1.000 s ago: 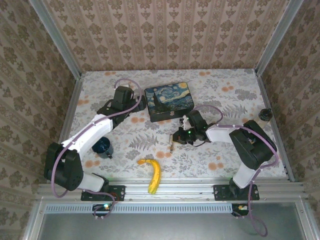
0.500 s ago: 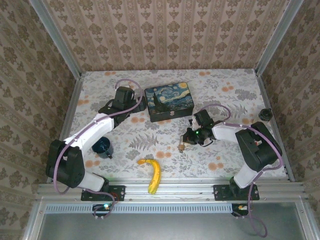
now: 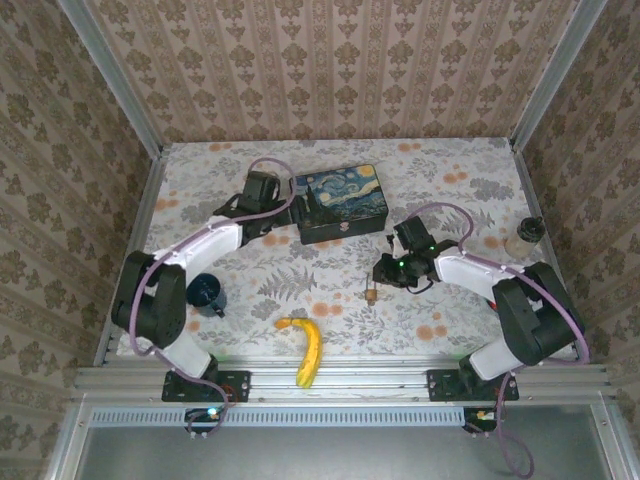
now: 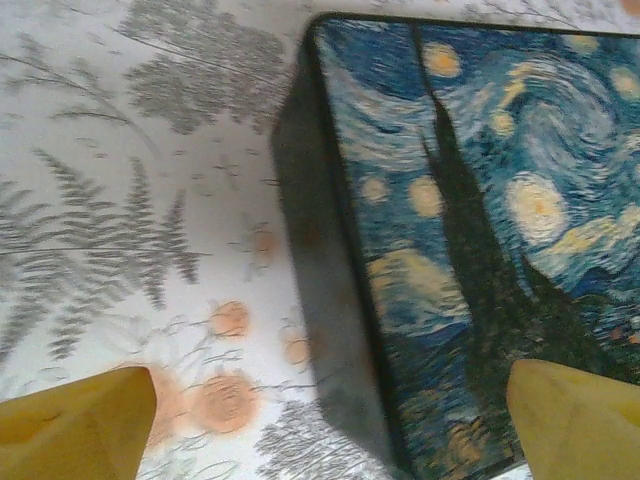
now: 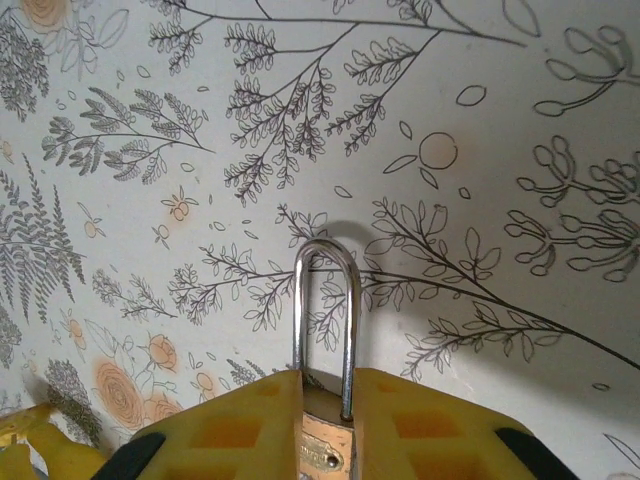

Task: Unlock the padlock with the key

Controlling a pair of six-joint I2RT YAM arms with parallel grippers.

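Padlock (image 5: pixel 325 445) farther right, on table just under right claw (image 5: pixel 327 392)

padlock (image 5: pixel 322 440) | brass body, thin silvery U-shackle | body on table just under right end effector (image 5: pixel 327 395), shackle jutting out

no readable text or labels, padlock (image 5: pixel 324 440) face illegible

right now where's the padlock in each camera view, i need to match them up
top external: padlock right of centre, at the right gripper tip, up and right of the banana.
right wrist: bottom centre, body between the yellow fingers, shackle pointing up.
left wrist: this camera faces the painted tin box, farther up the table.
shared landmark: the floral tablecloth with orange blossoms.
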